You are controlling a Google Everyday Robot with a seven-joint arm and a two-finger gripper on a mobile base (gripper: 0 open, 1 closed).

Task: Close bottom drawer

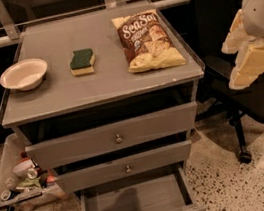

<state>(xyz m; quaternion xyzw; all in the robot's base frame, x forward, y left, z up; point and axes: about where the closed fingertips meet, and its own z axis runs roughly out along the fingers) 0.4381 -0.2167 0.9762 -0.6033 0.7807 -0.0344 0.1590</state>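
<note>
The grey cabinet has three drawers. The bottom drawer is pulled far out, a shallow grey tray with nothing in it. Its front panel runs along the lower edge of the view and its knob is out of sight. The middle drawer and top drawer each stand slightly out and show a small round knob. My gripper, with white and cream parts, hangs at the far right beside the cabinet, higher than its top, well away from the bottom drawer.
On the cabinet top lie a white bowl, a green-and-yellow sponge and a brown chip bag. A black office chair stands to the right, behind my arm. A tray of clutter sits at the left. The floor is speckled.
</note>
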